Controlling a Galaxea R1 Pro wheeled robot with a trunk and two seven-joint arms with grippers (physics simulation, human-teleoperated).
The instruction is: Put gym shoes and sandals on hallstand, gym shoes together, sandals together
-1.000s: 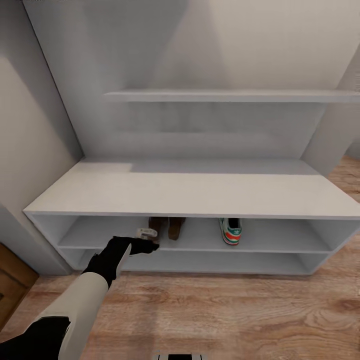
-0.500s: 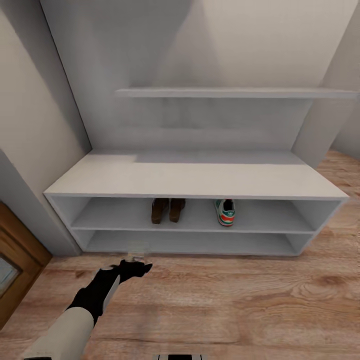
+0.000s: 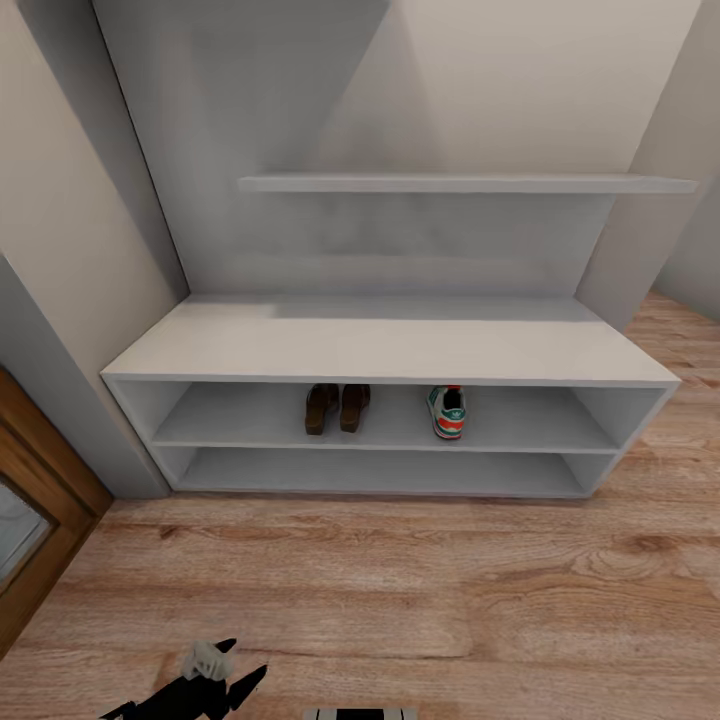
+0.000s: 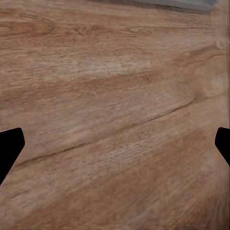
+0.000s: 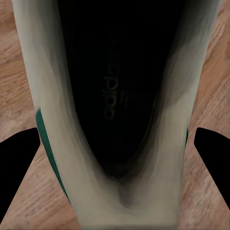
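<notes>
A: Wood-plank corridor floor (image 3: 400, 600) now separates us from the hallstand (image 3: 390, 340). Compared with 1 s ago, the view has pulled back and our left gripper (image 3: 205, 675) has left the upper shelf tier; its fingers (image 4: 9, 148) stand apart over bare planks.

B: Confirmed. The 2 sandals (image 3: 337, 407) sit side by side on that tier, left of centre. 1 gym shoe (image 3: 447, 411) sits near the tier's middle, apart from them.

A: Second gym shoe (image 5: 115, 120)?

B: Seen at our right gripper (image 5: 115, 143), between spread fingers, floor beneath. They clamp it.

A: Judgement: 3 placed, 1 remaining; set it beside its partner.
</notes>
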